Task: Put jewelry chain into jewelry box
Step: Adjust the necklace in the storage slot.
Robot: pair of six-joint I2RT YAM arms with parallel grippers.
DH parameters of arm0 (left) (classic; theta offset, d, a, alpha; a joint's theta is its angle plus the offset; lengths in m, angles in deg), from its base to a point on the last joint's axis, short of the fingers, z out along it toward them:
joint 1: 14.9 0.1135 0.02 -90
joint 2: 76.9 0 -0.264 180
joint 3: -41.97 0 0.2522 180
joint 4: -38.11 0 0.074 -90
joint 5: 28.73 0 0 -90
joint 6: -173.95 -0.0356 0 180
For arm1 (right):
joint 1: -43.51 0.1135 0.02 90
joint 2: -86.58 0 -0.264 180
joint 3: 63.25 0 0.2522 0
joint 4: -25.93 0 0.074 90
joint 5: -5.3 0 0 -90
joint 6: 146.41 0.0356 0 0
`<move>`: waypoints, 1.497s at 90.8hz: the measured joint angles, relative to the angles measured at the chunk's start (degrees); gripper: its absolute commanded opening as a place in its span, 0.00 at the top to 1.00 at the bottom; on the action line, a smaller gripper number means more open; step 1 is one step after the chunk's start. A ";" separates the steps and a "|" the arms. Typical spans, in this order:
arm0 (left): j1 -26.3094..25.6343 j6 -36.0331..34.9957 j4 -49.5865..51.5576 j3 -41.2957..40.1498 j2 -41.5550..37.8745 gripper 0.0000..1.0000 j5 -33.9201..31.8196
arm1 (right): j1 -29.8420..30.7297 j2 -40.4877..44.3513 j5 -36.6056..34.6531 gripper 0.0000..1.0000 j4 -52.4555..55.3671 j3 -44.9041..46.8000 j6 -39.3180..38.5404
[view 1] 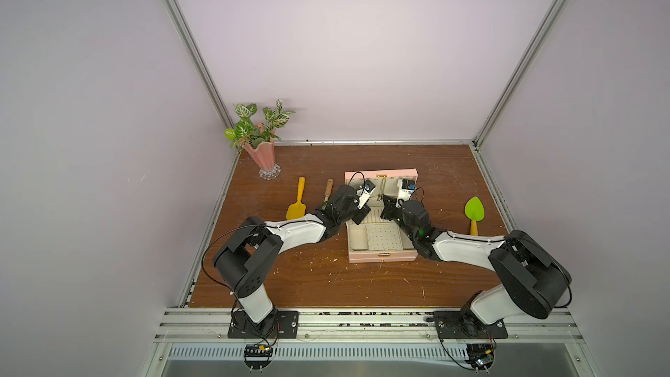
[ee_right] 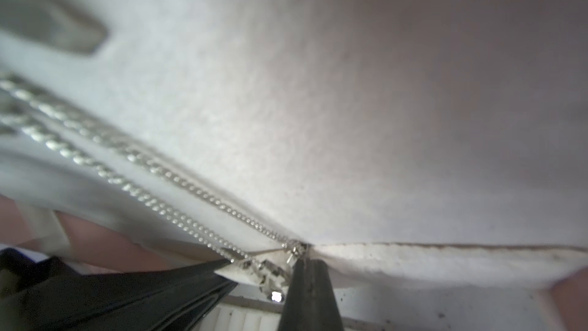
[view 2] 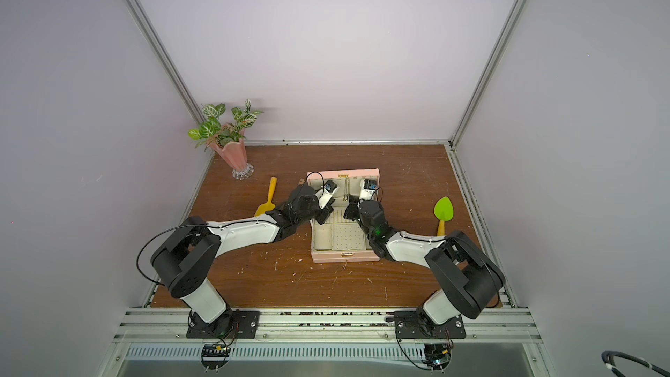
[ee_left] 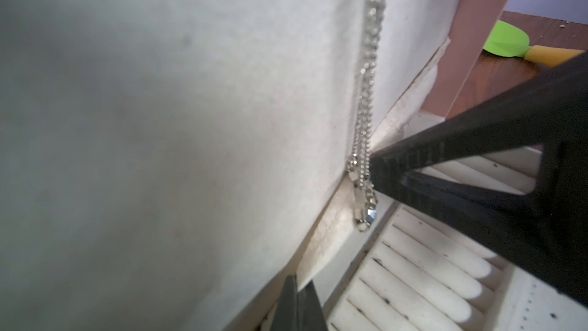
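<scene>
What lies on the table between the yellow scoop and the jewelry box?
A wooden-handled tool lies there, and the left arm extends over that stretch toward the jewelry box; a top view shows it.

Jewelry chain [ee_left: 366,106] against raised lid [ee_left: 222,90], inside jewelry box [view 1: 380,256]; right tool [ee_right: 307,281] tip touching chain.

Pink vase [view 1: 261,156] in the corner; yellow scoop [view 1: 297,206] beside wooden-handled tool [view 1: 328,188]; green trowel [view 1: 474,208] apart.

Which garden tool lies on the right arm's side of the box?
The green-bladed trowel; the yellow shovel and the wooden-handled tool lie on the left arm's side.
</scene>
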 measured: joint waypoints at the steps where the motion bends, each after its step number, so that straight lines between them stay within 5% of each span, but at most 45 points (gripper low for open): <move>1: 0.00 -0.04 0.00 -0.02 0.00 0.99 0.07 | 0.00 -0.07 0.02 0.99 -0.09 -0.07 0.07; 136: 0.00 -1.07 -2.99 -4.22 -2.69 0.99 1.81 | -0.02 4.72 -1.70 0.88 1.44 0.94 1.11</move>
